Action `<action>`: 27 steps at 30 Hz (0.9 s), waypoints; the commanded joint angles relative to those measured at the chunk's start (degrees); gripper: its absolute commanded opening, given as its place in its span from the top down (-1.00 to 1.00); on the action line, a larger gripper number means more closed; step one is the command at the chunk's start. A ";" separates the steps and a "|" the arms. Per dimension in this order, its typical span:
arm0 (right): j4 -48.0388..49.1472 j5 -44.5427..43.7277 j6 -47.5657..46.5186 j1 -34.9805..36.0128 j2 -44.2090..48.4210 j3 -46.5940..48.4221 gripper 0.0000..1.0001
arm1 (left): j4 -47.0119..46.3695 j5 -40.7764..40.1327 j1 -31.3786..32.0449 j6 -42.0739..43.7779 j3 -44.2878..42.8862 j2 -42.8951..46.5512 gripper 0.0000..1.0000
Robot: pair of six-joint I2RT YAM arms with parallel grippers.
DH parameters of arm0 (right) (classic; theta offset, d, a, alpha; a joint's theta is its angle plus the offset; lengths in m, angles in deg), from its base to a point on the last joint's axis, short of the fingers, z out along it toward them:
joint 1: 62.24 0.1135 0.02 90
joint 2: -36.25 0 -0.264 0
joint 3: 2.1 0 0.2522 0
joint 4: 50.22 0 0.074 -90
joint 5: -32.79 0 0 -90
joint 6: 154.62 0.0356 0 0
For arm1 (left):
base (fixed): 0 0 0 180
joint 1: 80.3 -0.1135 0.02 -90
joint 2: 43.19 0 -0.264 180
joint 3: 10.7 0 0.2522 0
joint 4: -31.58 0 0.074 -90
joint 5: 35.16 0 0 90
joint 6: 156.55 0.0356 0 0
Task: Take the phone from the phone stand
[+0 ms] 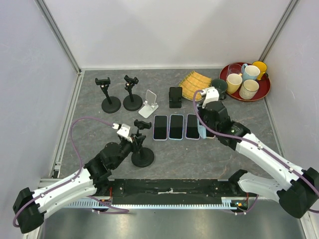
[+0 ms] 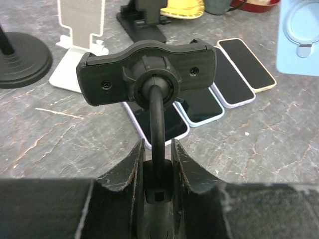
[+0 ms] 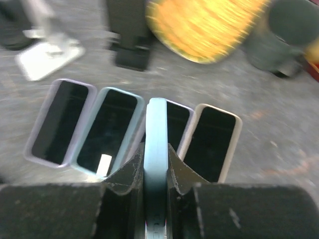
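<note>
My left gripper (image 1: pixel 135 141) (image 2: pixel 158 164) is shut on the stem of a black phone stand (image 1: pixel 142 149). The stand's clamp head (image 2: pixel 147 72) is empty and upright in front of me. My right gripper (image 1: pixel 204 127) (image 3: pixel 156 159) is shut on a light blue phone (image 3: pixel 156 134), held on edge well above the table. The same phone shows at the upper right of the left wrist view (image 2: pixel 299 37), with a ring holder on its back. Several other phones lie flat in a row, among them a purple-cased one (image 1: pixel 160 127) (image 3: pixel 62 122) and a cream-cased one (image 3: pixel 212 142).
Two black stands (image 1: pixel 110 102) (image 1: pixel 132 99), a white folding stand (image 1: pixel 148 104) and a black block stand (image 1: pixel 175 97) stand at the back. A yellow mat (image 1: pixel 194 84), a dark cup (image 1: pixel 219 85) and a red tray (image 1: pixel 264 92) with mugs are at the back right.
</note>
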 commanded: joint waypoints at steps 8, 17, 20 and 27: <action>-10.20 -27.31 7.41 -14.86 -15.17 6.39 1.00 | 2.00 -6.91 -0.35 -3.38 1.49 7.31 0.96; -7.29 -37.60 4.25 -20.13 -29.85 10.96 1.00 | 3.59 -7.88 -0.44 -3.04 1.84 10.56 0.96; -6.33 -39.19 2.14 -20.31 -33.98 11.32 1.00 | 3.85 -8.06 -0.35 -2.95 2.37 11.00 0.96; -6.94 -35.77 0.11 -20.57 -43.56 13.60 0.99 | 3.68 -8.15 -0.44 -3.12 2.98 11.88 0.96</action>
